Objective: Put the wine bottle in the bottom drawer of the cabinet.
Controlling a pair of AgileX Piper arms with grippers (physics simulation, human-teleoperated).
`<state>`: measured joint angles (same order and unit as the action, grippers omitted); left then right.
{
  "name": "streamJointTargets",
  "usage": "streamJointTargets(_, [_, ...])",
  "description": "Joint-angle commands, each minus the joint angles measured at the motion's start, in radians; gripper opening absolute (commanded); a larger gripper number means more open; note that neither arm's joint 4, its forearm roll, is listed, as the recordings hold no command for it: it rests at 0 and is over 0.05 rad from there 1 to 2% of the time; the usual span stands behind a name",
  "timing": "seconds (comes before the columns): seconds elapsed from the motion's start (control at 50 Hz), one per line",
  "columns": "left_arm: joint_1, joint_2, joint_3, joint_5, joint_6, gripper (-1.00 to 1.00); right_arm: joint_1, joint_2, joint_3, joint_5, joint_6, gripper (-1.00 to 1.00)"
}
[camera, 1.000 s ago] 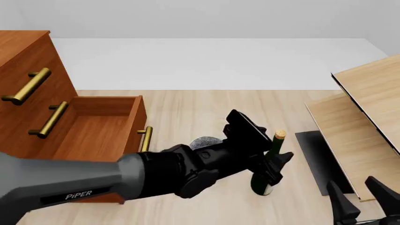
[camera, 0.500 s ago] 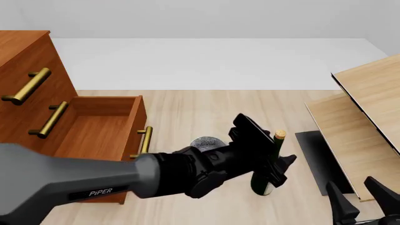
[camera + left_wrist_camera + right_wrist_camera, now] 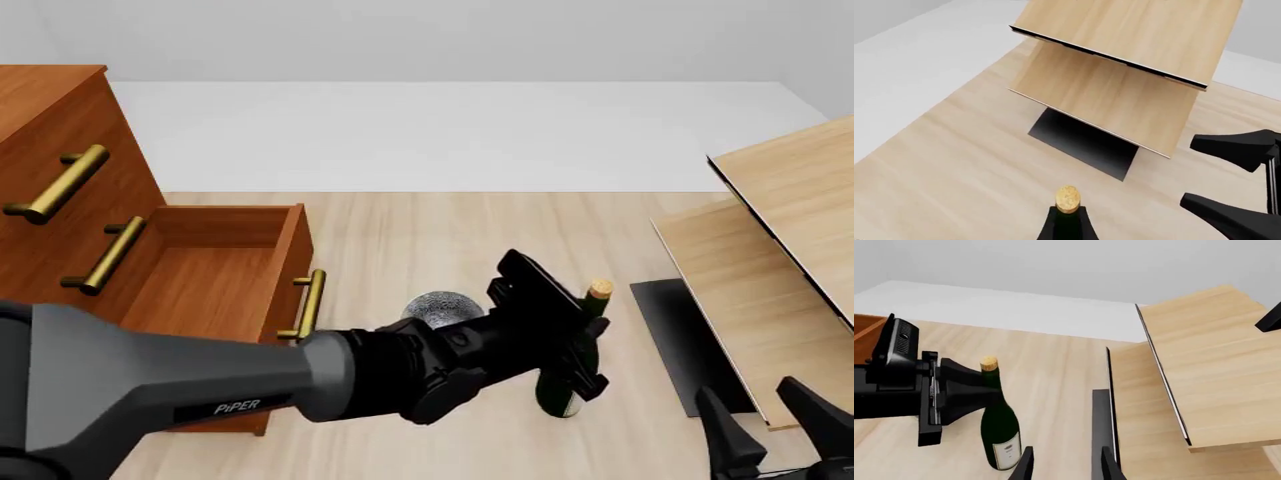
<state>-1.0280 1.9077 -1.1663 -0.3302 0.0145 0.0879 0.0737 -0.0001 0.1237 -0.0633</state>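
Wine bottle [image 3: 567,385] upright between open left gripper [image 3: 984,390] fingers, grip unclear, right gripper [image 3: 774,425] open

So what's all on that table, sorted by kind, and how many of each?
Wine bottle: 1
Grey bowl: 1, mostly hidden behind the left arm
Reddish-brown cabinet: 1, with its bottom drawer pulled open
Pale wood furniture: 1
Grippers: 2, the left gripper at the bottle, the right gripper apart from it
Total: 6
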Motion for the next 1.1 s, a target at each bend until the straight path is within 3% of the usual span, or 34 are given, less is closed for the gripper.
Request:
streamJointTargets(0.02, [0.004, 0.006, 0.006, -0.004, 0.000, -1.00, -0.001, -0.001, 0.000, 0.002, -0.003, 1.00])
streamJointTargets(1.1, [0.036, -0.304, 0.080, 0.089, 0.029, -1.00, 0.003, 0.006, 0.000, -0.005, -0.020, 1.00])
